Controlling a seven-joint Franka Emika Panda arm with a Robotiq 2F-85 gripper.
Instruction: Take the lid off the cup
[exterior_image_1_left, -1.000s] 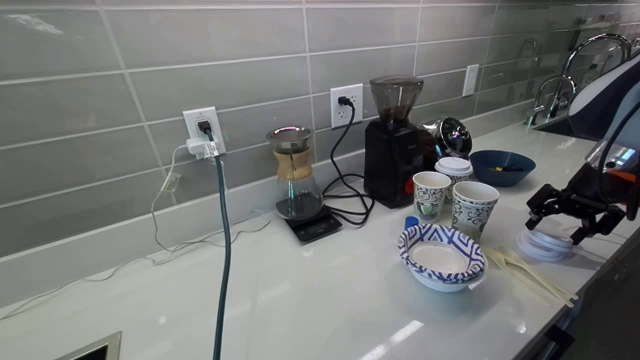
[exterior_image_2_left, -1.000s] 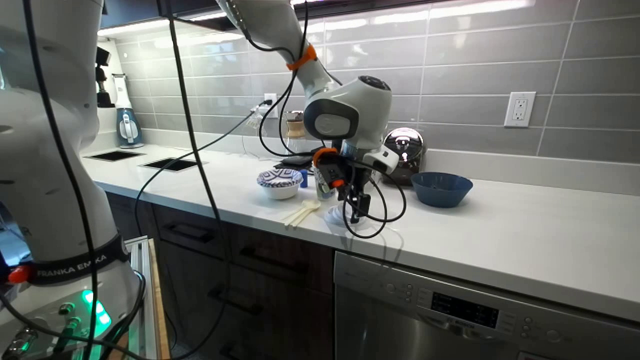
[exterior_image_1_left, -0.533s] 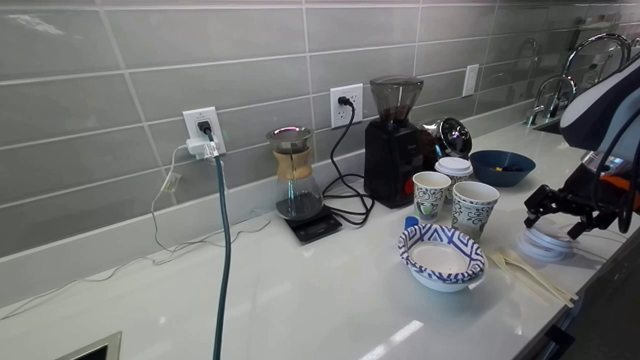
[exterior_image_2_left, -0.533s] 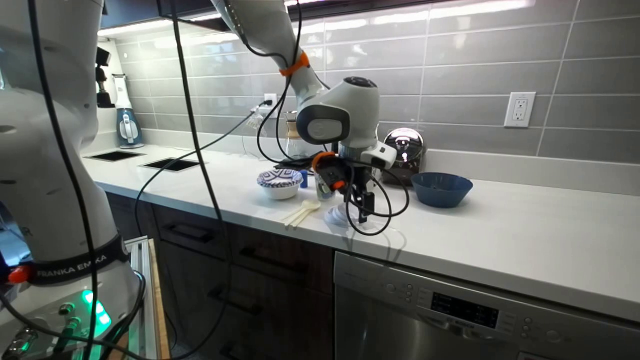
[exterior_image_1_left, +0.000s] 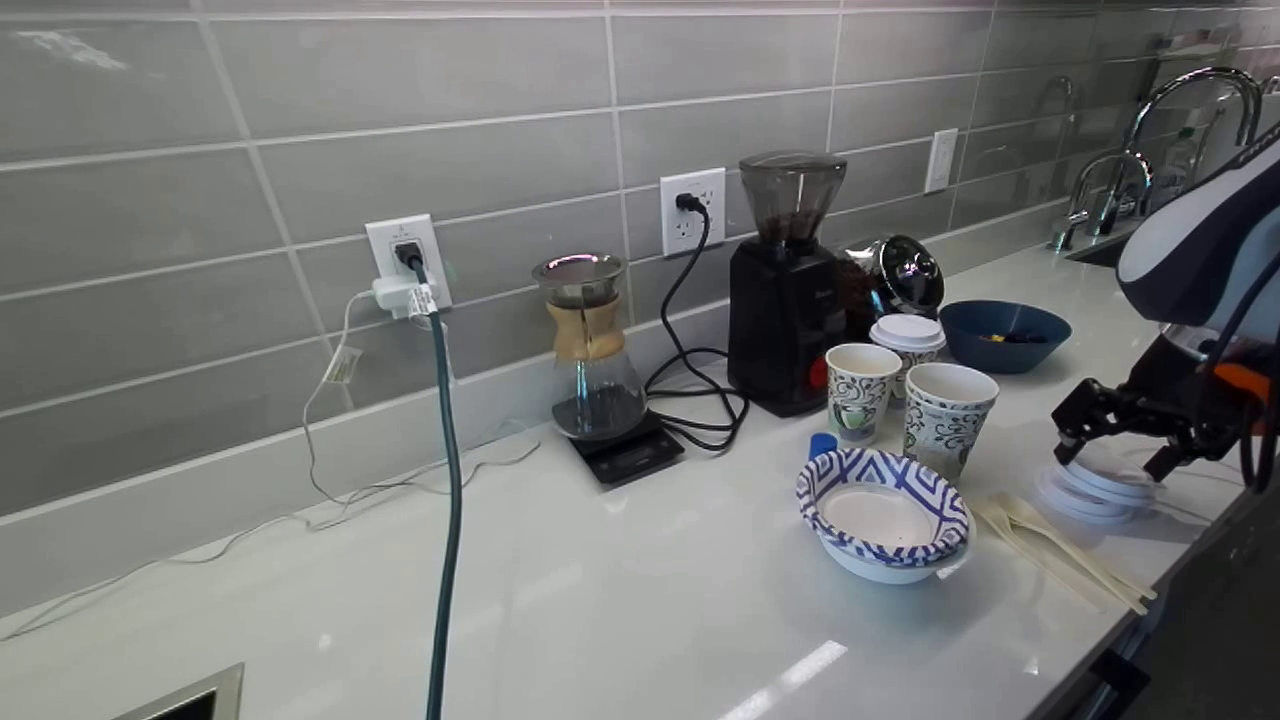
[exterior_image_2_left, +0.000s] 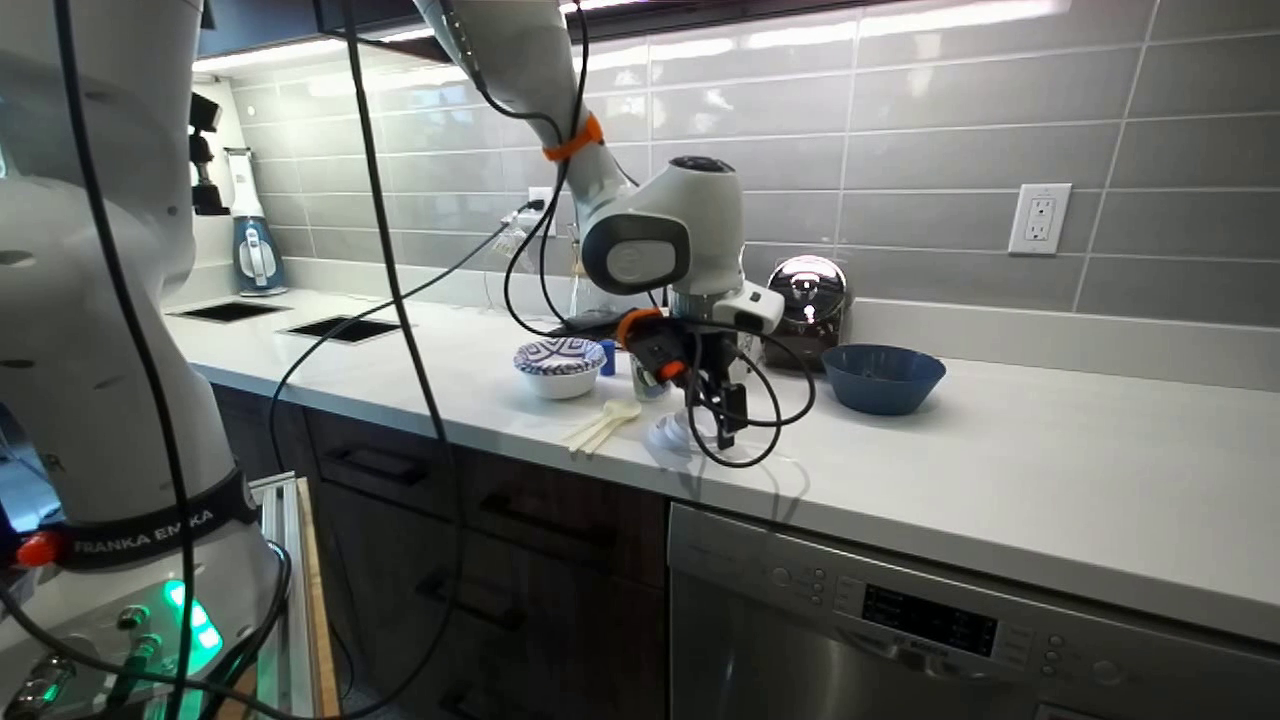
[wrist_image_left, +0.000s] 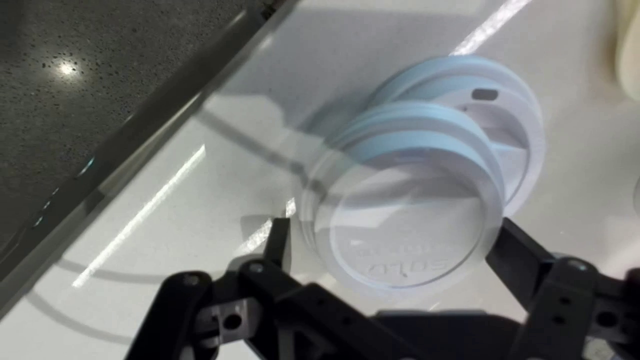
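Note:
Several white plastic lids (wrist_image_left: 410, 220) lie in a loose stack on the counter; the upper ones sit off-centre over a lid with a sip hole (wrist_image_left: 500, 110). Around the upper lids stand my gripper's (wrist_image_left: 392, 227) spread fingers, and nothing is gripped. The right finger (wrist_image_left: 522, 262) overlaps the lid's edge in the wrist view; I cannot tell whether they touch. The left finger (wrist_image_left: 277, 242) is apart from it. Farther back, in an exterior view, a patterned cup (exterior_image_1_left: 908, 358) wears a white lid (exterior_image_1_left: 908, 331). In front of it are a dark-patterned cup stack (exterior_image_1_left: 945, 425) and a greenish-patterned cup (exterior_image_1_left: 860, 395).
Pale spoon-like utensils (exterior_image_1_left: 1070, 555) lie near the lids, by the counter's front edge. A blue-and-white bowl (exterior_image_1_left: 885, 575) is in front of the cups. A navy bowl (exterior_image_2_left: 880, 380) and black grinder (exterior_image_1_left: 785, 320) stand behind. Loose black cables (exterior_image_2_left: 800, 420) hang round the gripper.
The wrist has leaned left in the exterior view that shows the whole arm, with the fingers staying low around the lids. The upper lids have shifted slightly with the gripper, which stays open.

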